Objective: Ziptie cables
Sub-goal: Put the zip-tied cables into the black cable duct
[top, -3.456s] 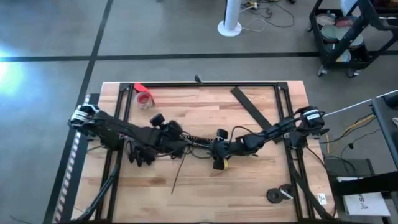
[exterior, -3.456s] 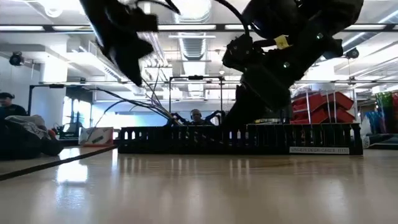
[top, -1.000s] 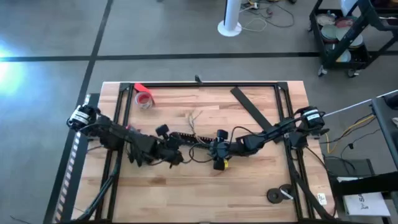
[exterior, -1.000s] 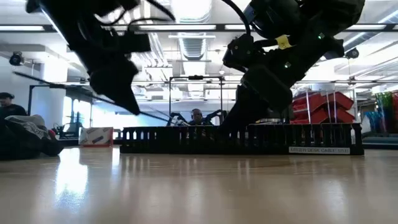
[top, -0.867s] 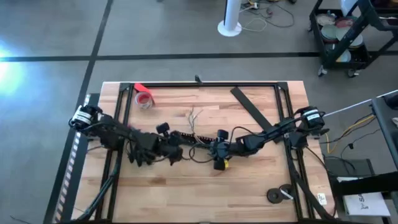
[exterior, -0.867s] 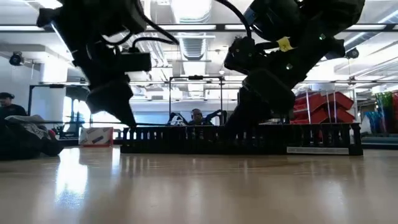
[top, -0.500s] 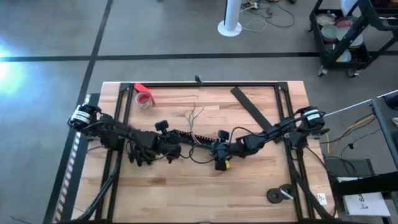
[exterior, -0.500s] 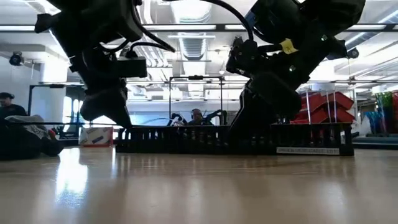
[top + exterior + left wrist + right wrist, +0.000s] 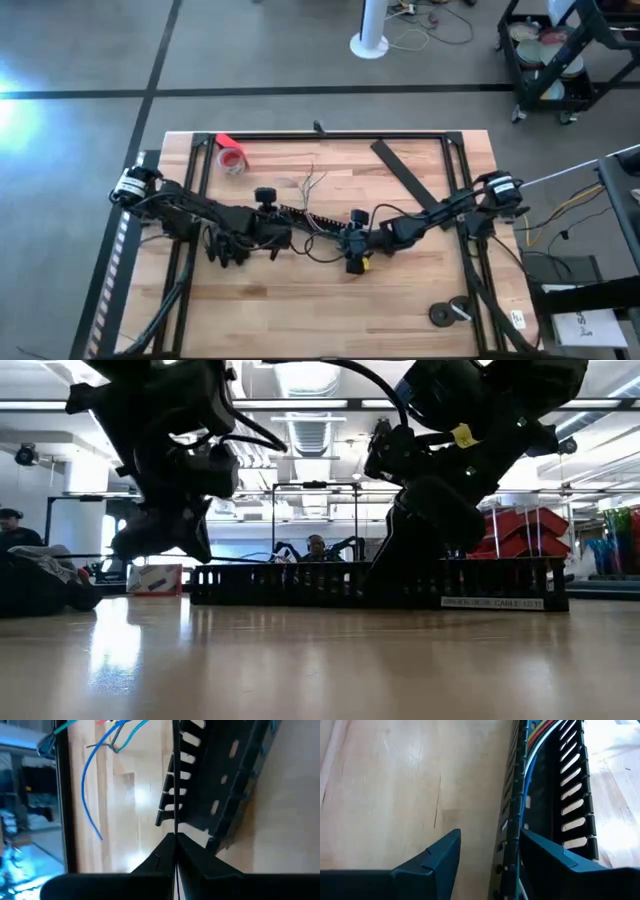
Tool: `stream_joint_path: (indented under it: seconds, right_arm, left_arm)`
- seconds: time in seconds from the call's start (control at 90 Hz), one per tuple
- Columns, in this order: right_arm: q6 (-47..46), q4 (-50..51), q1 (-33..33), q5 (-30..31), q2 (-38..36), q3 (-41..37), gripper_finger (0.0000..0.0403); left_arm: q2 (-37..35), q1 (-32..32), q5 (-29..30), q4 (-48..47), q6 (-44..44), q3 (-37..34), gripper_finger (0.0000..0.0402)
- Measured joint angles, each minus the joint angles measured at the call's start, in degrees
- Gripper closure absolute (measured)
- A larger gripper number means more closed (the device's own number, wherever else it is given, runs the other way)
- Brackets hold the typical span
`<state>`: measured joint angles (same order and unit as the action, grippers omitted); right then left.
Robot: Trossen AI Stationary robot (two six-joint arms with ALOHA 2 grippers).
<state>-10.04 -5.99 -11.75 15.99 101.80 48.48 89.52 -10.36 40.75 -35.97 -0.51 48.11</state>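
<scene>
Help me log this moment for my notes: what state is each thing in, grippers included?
left gripper: shut on the ziptie.
ziptie: straight, not looped, running along the slotted duct.
right gripper: open, astride one duct wall.
slotted duct: lying on the table, open-topped.
cables: laid in the duct, not tied.
tape roll: flat on the table, apart from both arms.

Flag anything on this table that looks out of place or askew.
The loose bundle of thin coloured cables is untied: its pale ends fan out over the wooden table beyond the black slotted cable duct. A wide flat black strip lies diagonally near the far right corner. The left gripper pinches the thin dark ziptie.
</scene>
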Motion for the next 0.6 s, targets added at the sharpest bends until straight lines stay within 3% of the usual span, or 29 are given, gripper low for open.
stream_joint_path:
  seconds: [0.122,0.344,0.6]
  right_arm:
    - [-0.04,-0.03,0.0,0.0,0.0,-0.07,0.0217]
    - [-0.04,-0.04,0.02,-0.02,0.0,-0.17,0.0217]
    - [-1.11,0.01,0.0,0.01,0.0,-0.17,0.0217]
  left_arm:
    - [0.02,0.19,-0.22,0.22,-3.71,-0.23,0.0401]
    - [0.09,0.39,-8.19,3.48,-6.96,-2.57,0.0395]
    - [0.04,0.3,-12.32,13.15,-7.41,-3.54,0.032]
